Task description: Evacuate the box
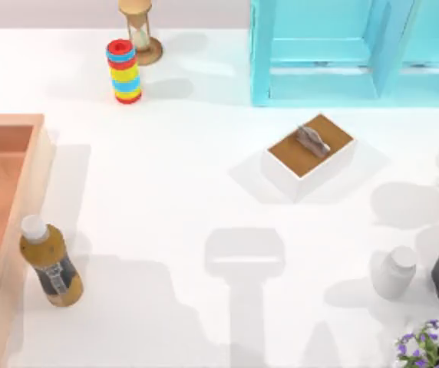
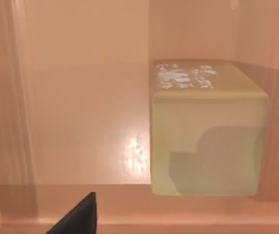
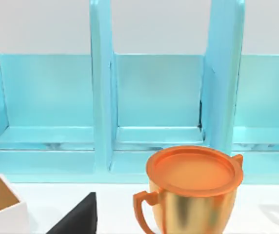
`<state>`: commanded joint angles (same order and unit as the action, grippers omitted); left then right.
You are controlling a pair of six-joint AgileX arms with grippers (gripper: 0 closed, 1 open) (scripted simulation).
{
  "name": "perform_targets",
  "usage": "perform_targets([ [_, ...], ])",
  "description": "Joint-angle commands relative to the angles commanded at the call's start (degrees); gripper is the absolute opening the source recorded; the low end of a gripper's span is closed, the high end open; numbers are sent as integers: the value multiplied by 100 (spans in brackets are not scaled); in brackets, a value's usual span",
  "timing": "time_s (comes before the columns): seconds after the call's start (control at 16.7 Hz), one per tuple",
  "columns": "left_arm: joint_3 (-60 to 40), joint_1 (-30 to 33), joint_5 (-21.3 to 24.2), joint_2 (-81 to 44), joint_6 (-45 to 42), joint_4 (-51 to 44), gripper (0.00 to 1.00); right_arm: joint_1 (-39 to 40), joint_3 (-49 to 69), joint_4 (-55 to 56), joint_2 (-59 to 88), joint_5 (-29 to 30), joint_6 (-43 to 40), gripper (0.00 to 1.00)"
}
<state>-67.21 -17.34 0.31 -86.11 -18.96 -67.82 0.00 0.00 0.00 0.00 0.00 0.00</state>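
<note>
My left gripper [image 2: 76, 217] shows as one dark fingertip at the frame edge, so I cannot tell how its fingers stand. It looks into the box [image 1: 4, 215], where a pale yellowish block [image 2: 208, 131] sits on the floor against a wall. From above, the box is cut off at the table's left edge, its long axis running near-to-far; a brown bottle [image 1: 49, 264] stands just beside its right wall. My right gripper [image 3: 78, 217] is likewise one dark tip, facing an orange-lidded gold cup [image 3: 193, 187] before a turquoise shelf [image 3: 129, 97].
</note>
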Motion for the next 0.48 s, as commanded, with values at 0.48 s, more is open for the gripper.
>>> perform_targets([
  [0.48,-287,-52,11,-334,-79,-279,100,0,0,0,0,0,0,100],
])
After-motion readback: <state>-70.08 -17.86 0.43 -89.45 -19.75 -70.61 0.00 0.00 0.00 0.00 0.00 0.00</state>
